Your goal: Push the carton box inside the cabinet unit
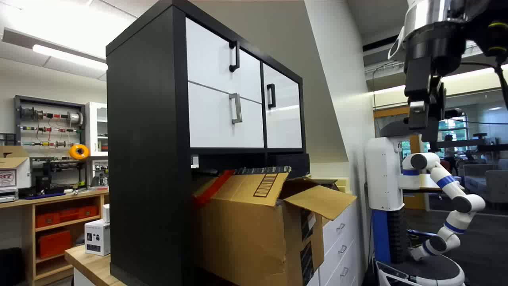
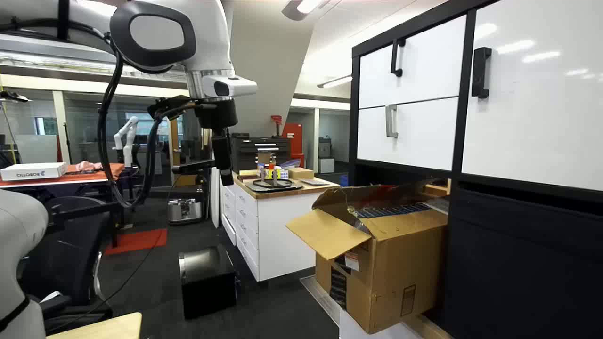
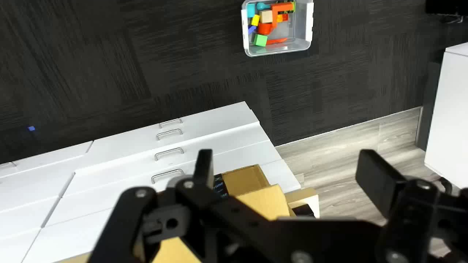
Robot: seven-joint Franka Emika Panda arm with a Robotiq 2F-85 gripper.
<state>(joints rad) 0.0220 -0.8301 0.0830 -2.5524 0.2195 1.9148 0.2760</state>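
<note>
Hanging apart from the carton box [image 2: 398, 263], which juts partway out of the cabinet unit [image 1: 147, 139], my end effector [image 3: 289, 171] is spread and empty, presumably because I need a shove, not a grasp.

Carton [image 1: 242, 238], jutting past the edge of the desk [image 1: 87, 264], was matt brown cardboard with smooth dark tape [image 1: 307, 262]. Desk itself: pale wood, grain showing. White box [image 1: 97, 238] by the desk's corner looked like smooth printed card. Cabinet [image 1: 143, 159] was flat black and smooth; its fronts [image 2: 541, 122] were glossy white, streaked with reflections. Grey handle [image 1: 238, 108] looked metallic, black handles [image 2: 480, 73] duller. Arm [image 2: 214, 33] was smooth white; its collar [image 1: 424, 16], shiny metal. Gripper [image 3: 287, 164] looked matt black, screws [image 3: 140, 193] glinting. Drawers [image 3: 219, 120] were smooth white with thin metal pulls [image 3: 169, 150]. Beyond the desk's edge, carpet [image 3: 91, 73] was ribbed and dull, planks [image 3: 347, 146] wood-grained, bin [image 3: 301, 44] clear plastic.
</note>
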